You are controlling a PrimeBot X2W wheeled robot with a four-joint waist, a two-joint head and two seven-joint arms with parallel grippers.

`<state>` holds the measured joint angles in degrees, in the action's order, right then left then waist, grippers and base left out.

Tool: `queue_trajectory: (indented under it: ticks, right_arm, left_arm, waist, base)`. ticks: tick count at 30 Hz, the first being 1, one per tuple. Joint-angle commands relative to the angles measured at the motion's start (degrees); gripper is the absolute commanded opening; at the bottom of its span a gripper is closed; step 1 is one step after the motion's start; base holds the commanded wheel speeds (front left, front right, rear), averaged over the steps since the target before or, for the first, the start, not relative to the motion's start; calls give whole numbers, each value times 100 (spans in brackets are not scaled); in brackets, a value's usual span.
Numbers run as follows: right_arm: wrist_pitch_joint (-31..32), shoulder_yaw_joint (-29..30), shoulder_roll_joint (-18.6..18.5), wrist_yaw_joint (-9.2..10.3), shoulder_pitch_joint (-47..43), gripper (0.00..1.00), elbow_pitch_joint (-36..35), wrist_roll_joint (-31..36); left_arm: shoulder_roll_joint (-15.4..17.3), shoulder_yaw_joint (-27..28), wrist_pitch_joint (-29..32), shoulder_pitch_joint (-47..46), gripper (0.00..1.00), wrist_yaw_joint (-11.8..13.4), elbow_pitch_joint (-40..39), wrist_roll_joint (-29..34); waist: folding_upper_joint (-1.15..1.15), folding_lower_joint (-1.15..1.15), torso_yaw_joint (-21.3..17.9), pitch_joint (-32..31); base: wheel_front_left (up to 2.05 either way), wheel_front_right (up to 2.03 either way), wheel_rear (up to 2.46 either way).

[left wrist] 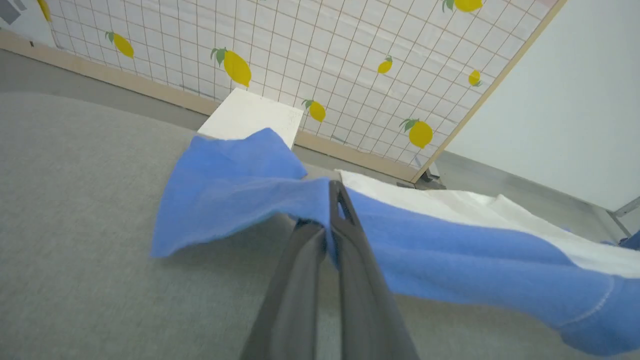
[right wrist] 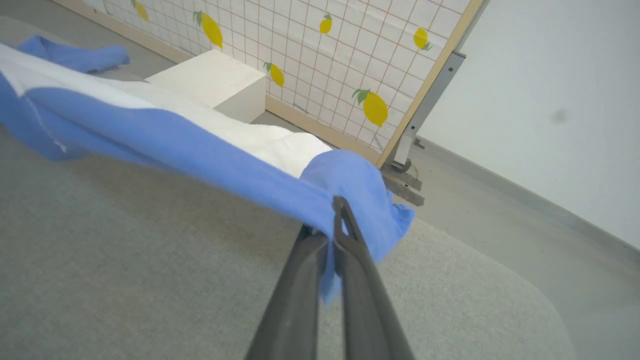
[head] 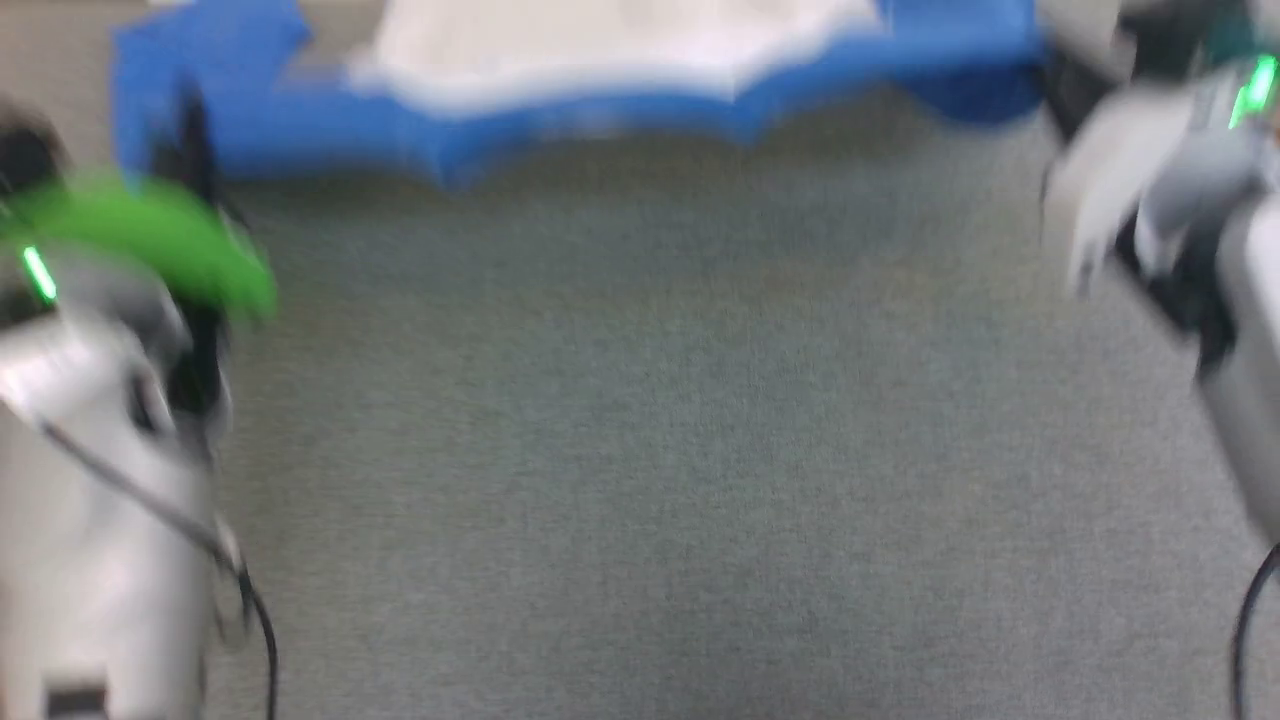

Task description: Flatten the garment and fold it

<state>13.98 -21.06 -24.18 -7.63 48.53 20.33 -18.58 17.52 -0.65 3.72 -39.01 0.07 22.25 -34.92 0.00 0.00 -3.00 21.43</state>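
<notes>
1. Left claw (left wrist: 330,215): clenched hard, pinching a bunch of blue cloth. It's grasping the garment (left wrist: 450,250) by a sleeve, and a loose blue flap droops just past the pinch.
2. Right claw (right wrist: 327,220): same story, clamped shut on blue sleeve cloth, with a rounded lump of blue spilling over beyond the tips.
3. Between the two grips the blue sleeve cloth runs as one stretched band. There's shadow beneath it, so this near edge hangs well above the grey tabletop (right wrist: 150,280) rather than lying on it. My read is that a grip on each end, arms apart, is what pulls the slack and wrinkles out.
4. Behind that blue edge comes the white body, trailing away from the claws toward the far side. It looks to sag lower there, but I can't tell how much of it rests on the tabletop.
5. The head view is badly smeared, yet the layout reads: the garment spans the far end of the tabletop, with one arm out wide on each side.
6. Further out, a white box (left wrist: 250,115) sits just beyond the garment, and a lemon-print screen (left wrist: 325,50) stands behind it.
7. Judgement: this is the flattening step. No fold is made yet, and the cloth needs laying down smooth and square first.
</notes>
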Motion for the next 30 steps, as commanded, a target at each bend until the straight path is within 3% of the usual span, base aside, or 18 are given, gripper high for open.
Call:
queue_trajectory:
  ticks: [1, 7, 16, 24, 30]
  right_arm:
    - [44, 97, -162, 14, -444, 0, -142, -95]
    - [213, 556, -205, 14, -2258, 0, -937, -160]
    - [898, 1422, 419, 14, -4660, 0, -2045, 32]
    - [1751, 1892, 955, 14, -5926, 0, -2754, 248]
    - [1758, 1966, 1226, 14, -6292, 0, -2626, 442]
  left_arm:
    - [60, 50, 58, 523, 0, 79, -92, -60]
    - [-138, 40, 476, 2514, 0, 409, -853, -230]
    - [-378, 103, 1092, 4595, 0, 875, -2022, -570]
    - [-446, 87, 1287, 5284, 0, 1114, -2432, -609]
    - [-595, -5, 1197, 5358, 0, 1096, -2180, -644]
  waist:
    - [0, 0, 325, -928]
    - [0, 0, 456, -1502]
    - [0, 0, 530, -1984]
    - [0, 0, 501, -2123]
    - [0, 0, 440, -2035]
  base:
    - [0, 0, 0]
    - [0, 0, 0]
    - [0, 0, 0]
    - [0, 0, 0]
    - [0, 0, 0]
